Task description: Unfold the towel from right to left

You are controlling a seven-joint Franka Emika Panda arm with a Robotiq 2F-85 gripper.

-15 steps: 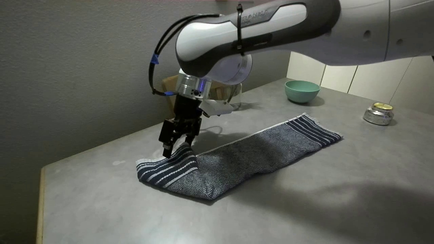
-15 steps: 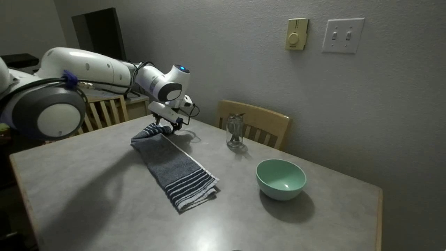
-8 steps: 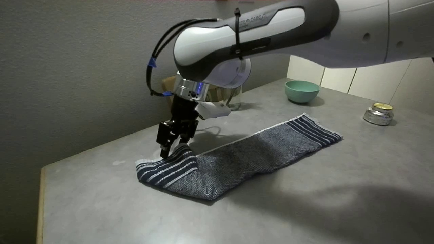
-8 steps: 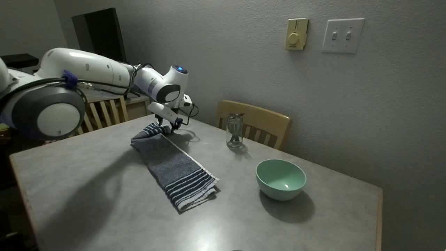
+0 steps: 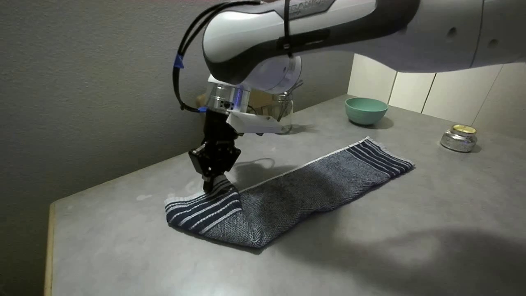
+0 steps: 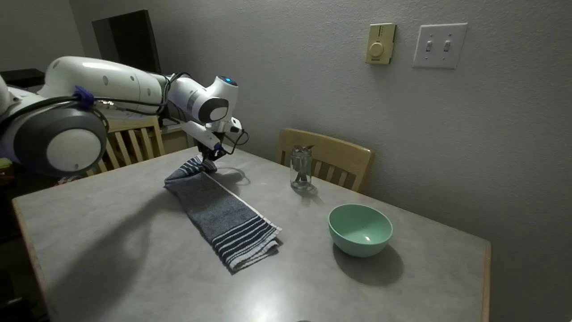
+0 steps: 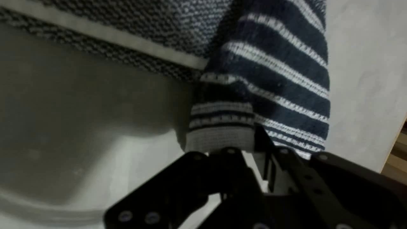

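In an exterior view, the towel [image 5: 304, 185] lies on the grey table [image 5: 123, 246], running from near left to far right, its far striped end flat and its left striped end bent round at an angle. The gripper [image 5: 212, 183] points down at that left end, its fingers close together at the cloth's raised edge. The arm [image 5: 341, 37] reaches in from the right. Beyond the towel stands a teal bowl [image 5: 365, 112], with a silver jar [image 5: 458, 142] to its right and nearer. In an exterior view, the towel runs from the gripper at far left towards the near middle; the bowl is well apart on its right. A glass jar [image 6: 300, 167] stands farther back, near a wooden chair [image 6: 330, 147]; a beige dial box [image 6: 380, 44] and a switch plate [image 6: 440, 46] are fixed to the wall [image 6: 290, 53]. In the wrist view, the narrowed fingers pinch the fringed, striped edge of the towel, one finger against its right side, the other's tip hidden by cloth.
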